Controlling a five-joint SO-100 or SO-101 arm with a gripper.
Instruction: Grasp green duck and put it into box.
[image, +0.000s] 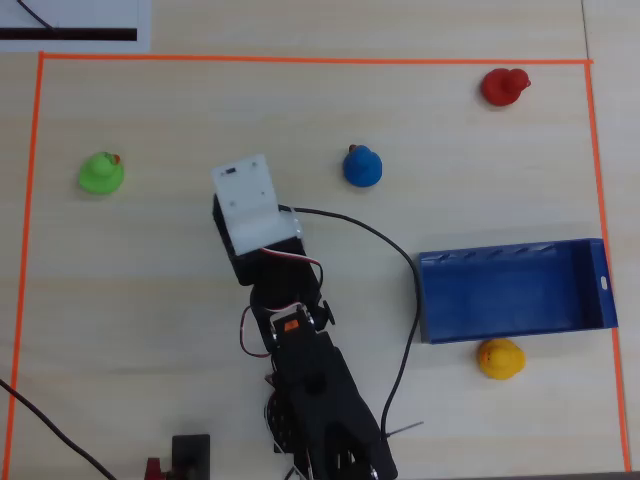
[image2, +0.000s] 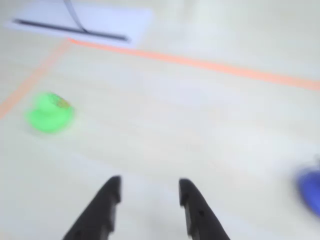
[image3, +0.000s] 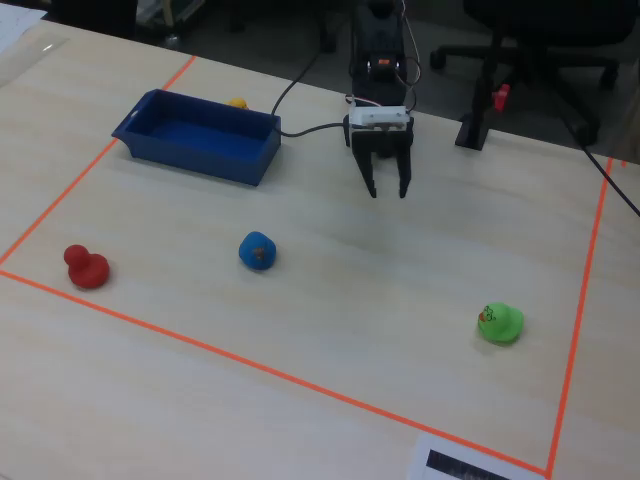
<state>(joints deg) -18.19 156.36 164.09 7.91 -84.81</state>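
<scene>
The green duck (image: 101, 173) stands alone on the pale table, left of the arm in the overhead view and near the right tape line in the fixed view (image3: 499, 324). In the wrist view the green duck (image2: 49, 112) lies far to the upper left of my gripper (image2: 150, 182). The gripper (image3: 388, 190) hangs open above bare table with nothing between its black fingers. In the overhead view a white wrist mount (image: 245, 195) covers the fingers. The box (image: 510, 295), a shallow blue tray, sits empty at the right; in the fixed view the box (image3: 200, 160) is at the upper left.
A blue duck (image: 362, 166) stands between arm and box, a red duck (image: 503, 87) in the far corner, and a yellow duck (image: 500, 358) just outside the box's long wall. Orange tape (image: 300, 58) frames the work area. A black cable (image: 400, 260) runs by the box.
</scene>
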